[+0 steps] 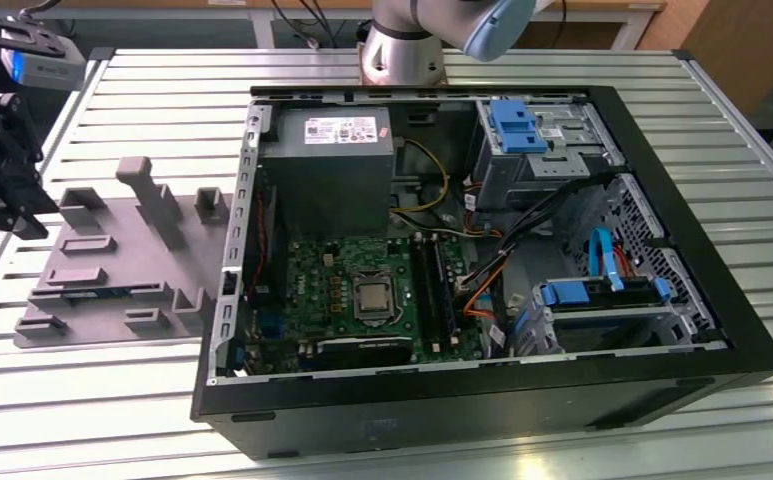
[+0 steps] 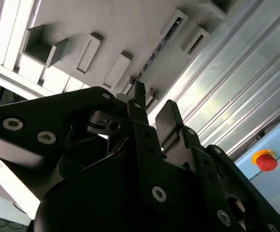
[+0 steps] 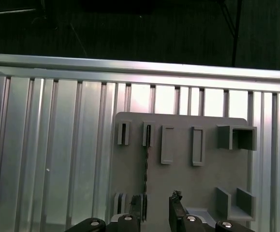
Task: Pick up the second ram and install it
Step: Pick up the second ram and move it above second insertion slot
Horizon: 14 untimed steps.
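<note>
At the rack's [image 3: 212, 164] edge, the parted claw [image 3: 156, 207] hovers near second ram [image 3: 146, 164].

Count: one PC case [image 1: 493, 400], one grey fixture [image 1: 119, 240], one ram [image 3: 146, 169], one power supply [image 1: 326, 160], one pincer [image 2: 153, 105], one red button [image 2: 265, 159].

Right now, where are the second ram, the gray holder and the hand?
second ram [image 3: 145, 169], first wrist view, the middle of its thin edge.
gray holder [image 1: 119, 222], exterior view, a bare part of its flat base.
hand [image 2: 153, 99], second wrist view, midway between its two fingertips.
</note>
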Tool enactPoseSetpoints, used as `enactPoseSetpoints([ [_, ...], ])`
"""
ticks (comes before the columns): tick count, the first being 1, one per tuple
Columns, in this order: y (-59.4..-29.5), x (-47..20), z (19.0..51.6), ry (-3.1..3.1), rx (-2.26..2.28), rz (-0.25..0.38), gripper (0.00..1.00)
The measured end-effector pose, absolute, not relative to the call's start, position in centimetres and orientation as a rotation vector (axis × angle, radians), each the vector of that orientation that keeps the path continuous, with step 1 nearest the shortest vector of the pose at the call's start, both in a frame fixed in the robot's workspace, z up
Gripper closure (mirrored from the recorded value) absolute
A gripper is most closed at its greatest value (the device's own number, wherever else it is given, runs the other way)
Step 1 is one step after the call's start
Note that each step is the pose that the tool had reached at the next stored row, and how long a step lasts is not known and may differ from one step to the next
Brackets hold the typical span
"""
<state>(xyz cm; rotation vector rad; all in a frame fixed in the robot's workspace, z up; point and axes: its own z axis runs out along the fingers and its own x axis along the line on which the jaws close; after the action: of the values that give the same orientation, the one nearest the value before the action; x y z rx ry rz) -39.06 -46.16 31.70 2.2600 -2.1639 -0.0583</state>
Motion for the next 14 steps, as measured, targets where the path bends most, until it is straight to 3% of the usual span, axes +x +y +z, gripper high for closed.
enactPoseSetpoints([
  [14, -46.16, -39.08, 31.02, -2.164, 2.260, -0.058, 0.64],
])
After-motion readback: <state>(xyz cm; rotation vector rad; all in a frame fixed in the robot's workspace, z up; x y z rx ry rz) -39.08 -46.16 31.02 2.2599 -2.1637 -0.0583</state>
